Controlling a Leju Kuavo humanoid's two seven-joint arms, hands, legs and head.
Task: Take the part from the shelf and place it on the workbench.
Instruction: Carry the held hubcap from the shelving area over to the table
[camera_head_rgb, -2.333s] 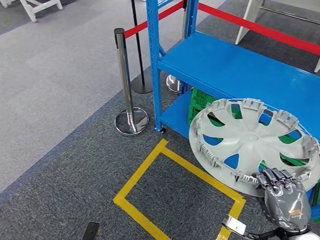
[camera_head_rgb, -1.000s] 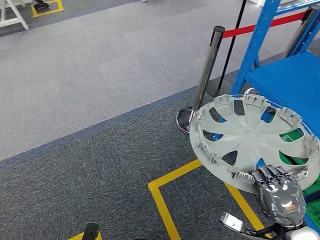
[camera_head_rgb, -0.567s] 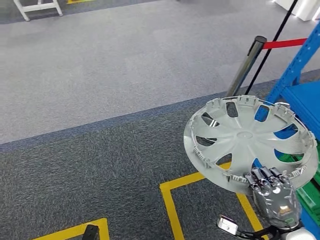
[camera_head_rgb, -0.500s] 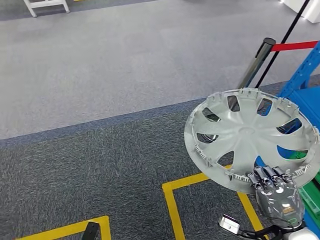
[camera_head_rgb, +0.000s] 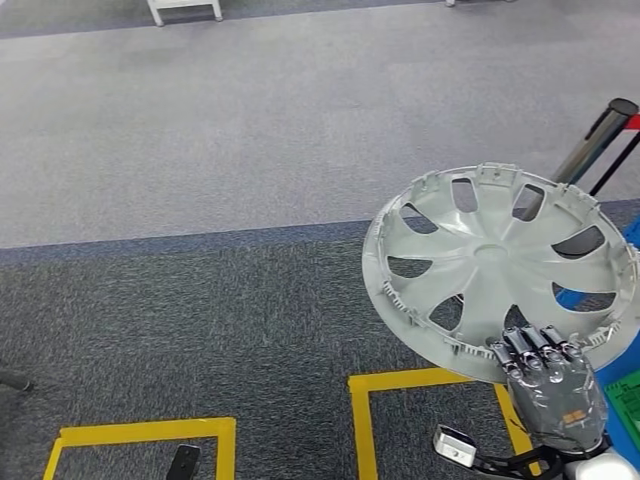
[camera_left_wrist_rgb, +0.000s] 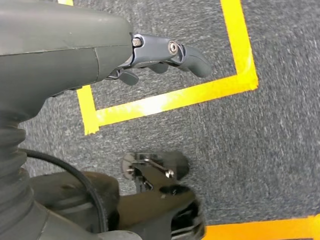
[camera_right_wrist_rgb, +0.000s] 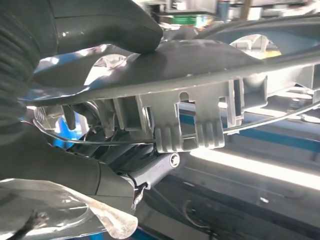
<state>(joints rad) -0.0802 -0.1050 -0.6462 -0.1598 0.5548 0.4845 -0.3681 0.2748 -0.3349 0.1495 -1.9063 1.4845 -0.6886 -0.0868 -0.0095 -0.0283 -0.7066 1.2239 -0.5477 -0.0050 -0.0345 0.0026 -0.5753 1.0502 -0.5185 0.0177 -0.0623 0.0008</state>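
Even, bright overhead light gives soft shadows in the head view; both wrist views are smeared, with glare on the yellow tape (camera_left_wrist_rgb: 166, 102) in the left one.

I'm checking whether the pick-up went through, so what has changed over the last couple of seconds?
The whole view has swung left, away from the blue shelf: the robot has turned, so the shelf has slid out at the right edge and more grey carpet and yellow floor tape show. The right hand still grips the rim of the silver wheel cover, held as before. The left hand hangs over the floor, holding nothing.
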